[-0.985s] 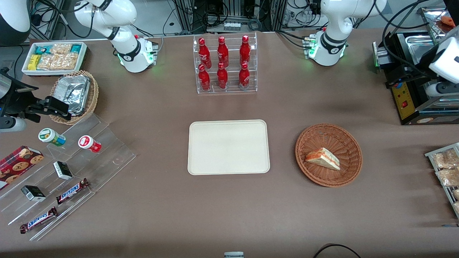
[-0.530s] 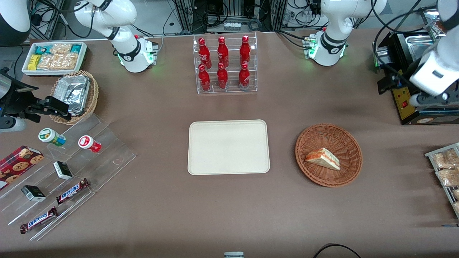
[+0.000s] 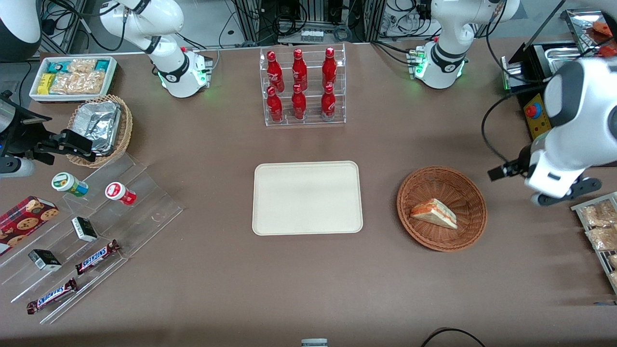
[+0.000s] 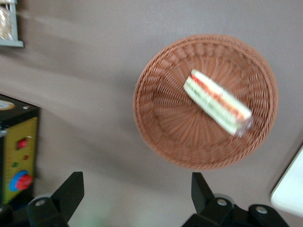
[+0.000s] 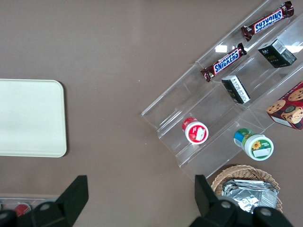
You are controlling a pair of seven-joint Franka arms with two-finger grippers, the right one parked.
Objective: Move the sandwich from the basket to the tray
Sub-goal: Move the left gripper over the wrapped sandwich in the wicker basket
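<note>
Since a second ago the working arm has swung down from the black machine [image 3: 549, 120], so its pincer [image 4: 135, 198] now hangs wide open near the basket [image 3: 470, 190], probably well above the desk [image 3: 308, 284]. The sandwich [image 3: 435, 213] lies untouched near the middle of the basket. I judge it best gripped across its flat bread faces, lifted over the rim and carried to the tray [image 3: 307, 198] at the basket's nine o'clock; nothing lies between, the bottle rack [image 3: 303, 86] standing farther off.

Sandwich [image 3: 435, 212]: white bread w/ orange-red & green layers. Basket [image 3: 470, 190]: reddish-brown woven wicker. Tray [image 3: 307, 197]: plain cream-white. Desk [image 3: 308, 279]: flat brown. Hand [image 4: 135, 189]: black fingers, over desk near basket. Bottles [image 3: 300, 84]: red, in clear rack.
</note>
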